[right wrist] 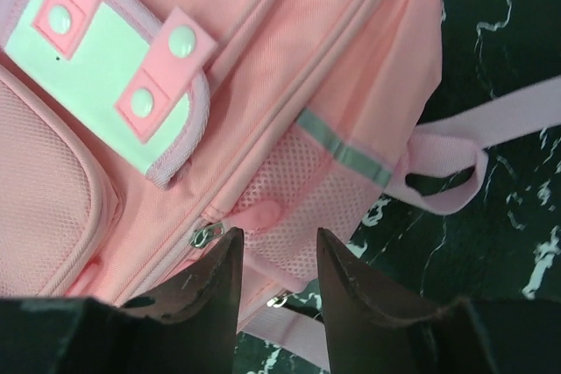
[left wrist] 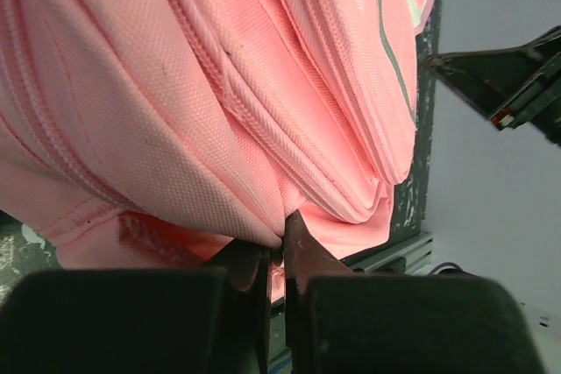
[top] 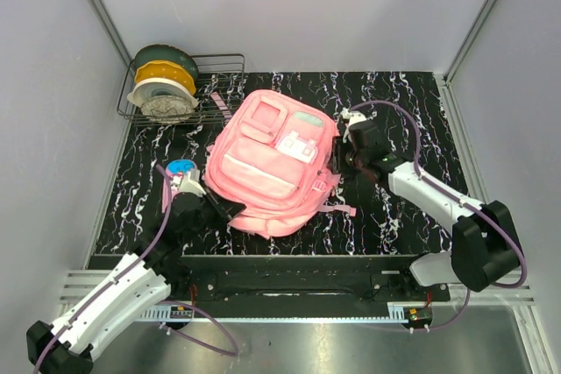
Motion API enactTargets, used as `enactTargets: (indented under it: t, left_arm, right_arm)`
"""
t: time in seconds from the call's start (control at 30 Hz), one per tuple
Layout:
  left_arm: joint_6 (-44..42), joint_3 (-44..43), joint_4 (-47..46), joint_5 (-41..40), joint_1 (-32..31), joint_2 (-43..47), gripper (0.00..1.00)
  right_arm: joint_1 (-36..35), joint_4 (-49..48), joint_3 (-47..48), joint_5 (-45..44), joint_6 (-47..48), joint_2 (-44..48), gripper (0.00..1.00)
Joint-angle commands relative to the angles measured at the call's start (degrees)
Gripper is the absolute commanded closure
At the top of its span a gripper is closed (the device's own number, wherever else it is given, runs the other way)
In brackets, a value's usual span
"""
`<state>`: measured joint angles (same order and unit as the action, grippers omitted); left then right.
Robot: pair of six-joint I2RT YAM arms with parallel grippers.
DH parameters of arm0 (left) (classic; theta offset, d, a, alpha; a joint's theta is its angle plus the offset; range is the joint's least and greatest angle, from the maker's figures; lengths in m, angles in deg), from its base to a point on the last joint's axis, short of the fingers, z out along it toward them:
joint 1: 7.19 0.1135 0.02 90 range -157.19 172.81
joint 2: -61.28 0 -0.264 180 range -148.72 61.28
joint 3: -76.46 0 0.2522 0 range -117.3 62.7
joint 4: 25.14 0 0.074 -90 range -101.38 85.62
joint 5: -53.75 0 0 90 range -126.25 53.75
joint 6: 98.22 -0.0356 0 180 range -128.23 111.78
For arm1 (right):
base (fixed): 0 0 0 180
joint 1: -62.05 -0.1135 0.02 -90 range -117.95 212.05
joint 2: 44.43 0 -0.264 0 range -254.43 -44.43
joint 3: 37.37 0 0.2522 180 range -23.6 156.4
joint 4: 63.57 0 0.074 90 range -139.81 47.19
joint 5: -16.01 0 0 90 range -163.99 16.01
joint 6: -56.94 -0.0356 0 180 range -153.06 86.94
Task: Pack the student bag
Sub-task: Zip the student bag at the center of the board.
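Student bag [top: 276, 164], one; plates [top: 163, 83], perhaps four

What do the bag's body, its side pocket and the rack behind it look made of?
Student bag: woven matte pink fabric, likely polyester; the weave grain shows. Side pocket: open pink mesh, holes visible. Rack: thin dark wire, probably coated metal.
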<state>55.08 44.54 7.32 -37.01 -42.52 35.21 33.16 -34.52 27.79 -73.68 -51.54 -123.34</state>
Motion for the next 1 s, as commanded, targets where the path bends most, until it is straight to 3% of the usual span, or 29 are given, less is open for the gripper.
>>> enactTargets:
  t: [0.0,0.17,0.3,0.47,0.73,0.97]
  left_arm:
    - [-7.0,-6.7,-2.1,0.4,0.4,-1.8,1.00]
    - [-9.2,-8.5,-2.7,2.9,0.8,-4.7,1.00]
    - [-8.7,-8.2,-5.5,4.8,1.0,-6.4,1.00]
    - [-9.1,-8.6,-5.7,5.9,1.1,-6.4,1.00]
    - [-12.3,-9.4,-2.5,7.0,2.7,-4.5,1.00]
    - [-14.6,-9.4,-3.6,13.7,7.5,-6.4,1.00]
  right_arm:
    - [3.0,-5.8,3.0,9.0,15.0,-0.5,0.54]
    - [3.7,-7.9,1.2,16.7,28.1,-1.5,0.54]
    - [3.7,-11.3,-1.4,29.4,35.3,-1.9,0.52]
    - [4.2,-11.3,-1.8,27.9,39.2,-3.7,0.50]
    - [8.4,-8.9,-2.4,34.8,42.3,-5.1,0.39]
    - [8.7,-5.1,2.3,38.7,45.4,-9.2,0.39]
